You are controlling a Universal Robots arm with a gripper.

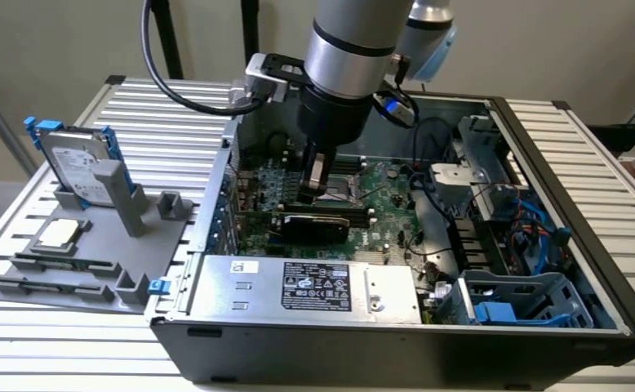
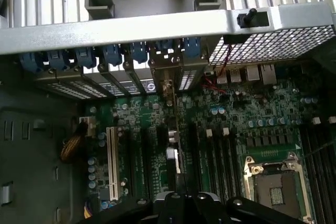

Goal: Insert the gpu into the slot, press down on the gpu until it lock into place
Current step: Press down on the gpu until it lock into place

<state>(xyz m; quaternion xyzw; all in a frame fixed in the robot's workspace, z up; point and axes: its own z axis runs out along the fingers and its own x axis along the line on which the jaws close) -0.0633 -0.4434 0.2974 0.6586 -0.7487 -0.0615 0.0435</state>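
The open black computer case (image 1: pixel 579 327) is reachable from above. At its near side the silver labelled power-supply box (image 1: pixel 307 286) blocks the way, and on the exterior view's right stand the blue plastic drive cage (image 1: pixel 519 298) and loose cables (image 1: pixel 432 212). The flat black gpu card (image 1: pixel 312 224) stands upright on the green motherboard (image 1: pixel 388 212); the closed gripper (image 1: pixel 317 189) hangs just above its far edge.

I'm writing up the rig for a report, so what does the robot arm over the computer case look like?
The arm is a thick silver-grey cylinder with a dark band, ending in a black wrist section. A pale blue cap covers a joint behind it. A black cable loops to a small grey-and-black box on its side. The gripper is metallic.
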